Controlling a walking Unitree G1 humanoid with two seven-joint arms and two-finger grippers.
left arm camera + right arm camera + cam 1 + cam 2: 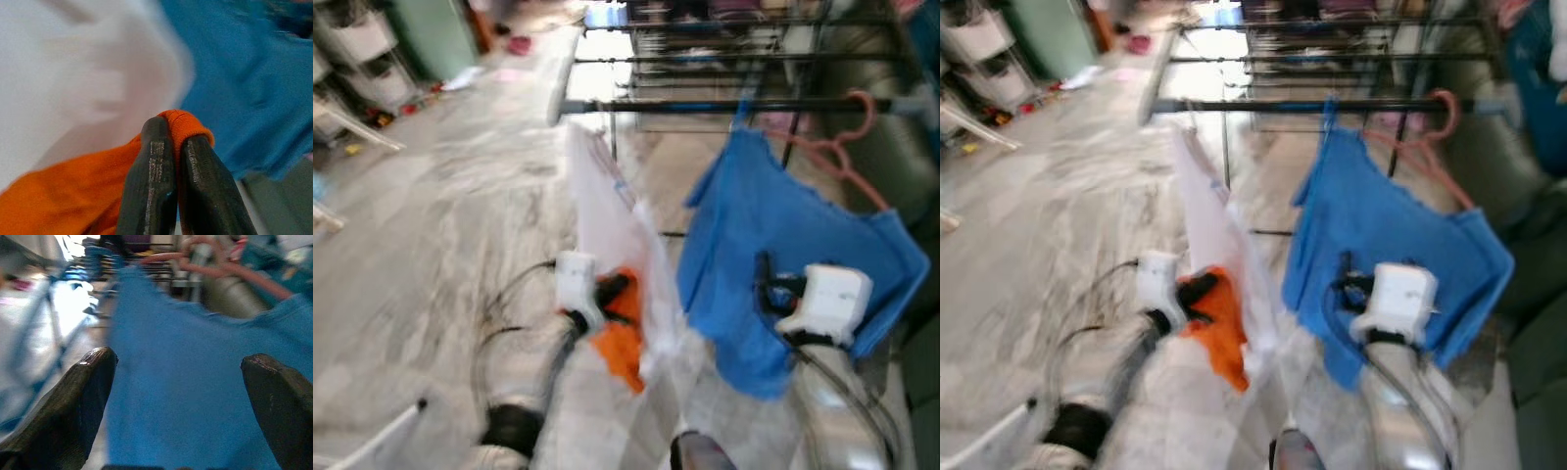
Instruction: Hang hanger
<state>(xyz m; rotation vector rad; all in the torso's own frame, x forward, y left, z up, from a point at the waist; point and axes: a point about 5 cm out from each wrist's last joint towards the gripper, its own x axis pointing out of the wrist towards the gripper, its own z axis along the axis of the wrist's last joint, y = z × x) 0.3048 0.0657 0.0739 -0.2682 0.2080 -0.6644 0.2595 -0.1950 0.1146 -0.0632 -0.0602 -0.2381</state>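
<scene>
Blurred frames here. The pink hanger point(842, 147) hooks over the dark rail point(705, 105) of the drying rack at far right, and a blue shirt point(783, 255) hangs on it, tilted. The right gripper point(181, 377) sits just in front of that shirt, fingers spread wide and released, holding nothing. To the left, the left gripper point(168, 147) has its fingers clenched on a fold of orange cloth point(622, 338), beside a white garment point(607, 211) hanging from the rail.
</scene>
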